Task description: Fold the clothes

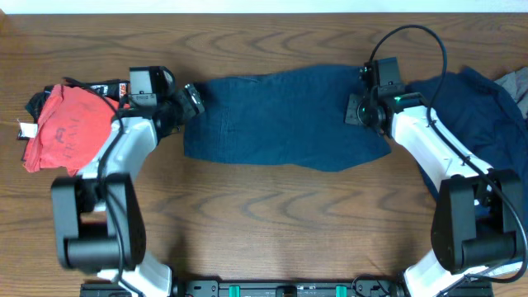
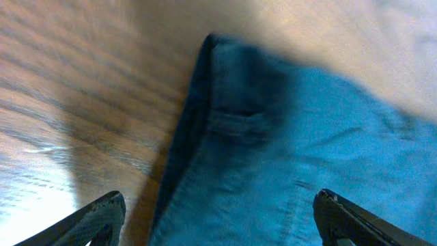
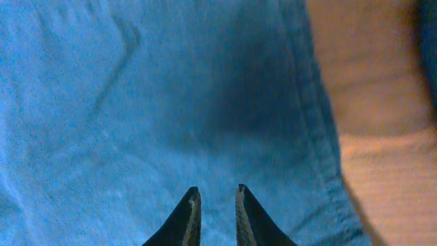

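Observation:
A dark navy garment (image 1: 280, 124) lies flat in a wide band across the middle of the table. My left gripper (image 1: 191, 99) is at its left edge. In the left wrist view it is wide open (image 2: 218, 219), its fingers straddling the garment's seamed edge (image 2: 205, 123) without holding it. My right gripper (image 1: 359, 111) is over the garment's right end. In the right wrist view its fingers (image 3: 216, 205) stand a narrow gap apart just above the cloth (image 3: 136, 102), with nothing pinched between them. A second navy garment (image 1: 470, 107) lies bunched at the far right, under the right arm.
A crumpled red garment (image 1: 70, 124) lies at the far left beside the left arm, with a dark item (image 1: 37, 103) behind it. A grey cloth (image 1: 516, 82) shows at the right edge. Bare wood (image 1: 272, 214) stretches in front of the navy garment.

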### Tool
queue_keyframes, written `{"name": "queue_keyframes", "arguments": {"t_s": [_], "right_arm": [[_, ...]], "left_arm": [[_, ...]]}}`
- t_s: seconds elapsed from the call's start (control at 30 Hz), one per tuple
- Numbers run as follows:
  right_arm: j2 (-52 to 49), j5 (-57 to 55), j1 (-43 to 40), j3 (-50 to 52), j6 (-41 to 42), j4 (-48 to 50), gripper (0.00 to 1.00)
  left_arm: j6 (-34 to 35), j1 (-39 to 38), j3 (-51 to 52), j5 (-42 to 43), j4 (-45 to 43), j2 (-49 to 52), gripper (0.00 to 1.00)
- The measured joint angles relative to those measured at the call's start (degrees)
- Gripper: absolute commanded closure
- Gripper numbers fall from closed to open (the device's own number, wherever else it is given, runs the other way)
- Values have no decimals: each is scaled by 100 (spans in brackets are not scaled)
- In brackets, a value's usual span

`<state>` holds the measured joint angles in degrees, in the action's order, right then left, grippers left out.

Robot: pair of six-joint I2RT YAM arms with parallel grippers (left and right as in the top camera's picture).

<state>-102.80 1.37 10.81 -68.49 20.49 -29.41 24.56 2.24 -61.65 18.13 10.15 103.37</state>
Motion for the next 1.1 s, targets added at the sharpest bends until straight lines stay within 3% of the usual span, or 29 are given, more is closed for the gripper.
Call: {"name": "queue_keyframes", "arguments": {"t_s": [0.17,0.3,0.43,0.5,0.63,0.77,1.1], "right_arm": [[-20,24,4,0,-15,-170,75],[-22,116,4,0,-37,-114,72],[-22,579,4,-4,-273,50,73],[-22,942,4,-15,-450,98,74],[-22,1637,44,-59,-846,225,87],[-22,1989,275,-90,-1132,232,89],[-435,2262,1692,-111,-1390,382,90]], "left_arm": [[-42,-2,-20,164,-267,551,11],[-39,-9,-66,734,-317,704,43],[-118,-11,-59,1360,-168,848,94],[-155,-11,-50,1687,-76,931,94],[-186,26,-50,2162,319,901,94],[-195,173,-50,2367,1211,542,94],[-184,479,-52,2428,1851,-2033,94]]}}
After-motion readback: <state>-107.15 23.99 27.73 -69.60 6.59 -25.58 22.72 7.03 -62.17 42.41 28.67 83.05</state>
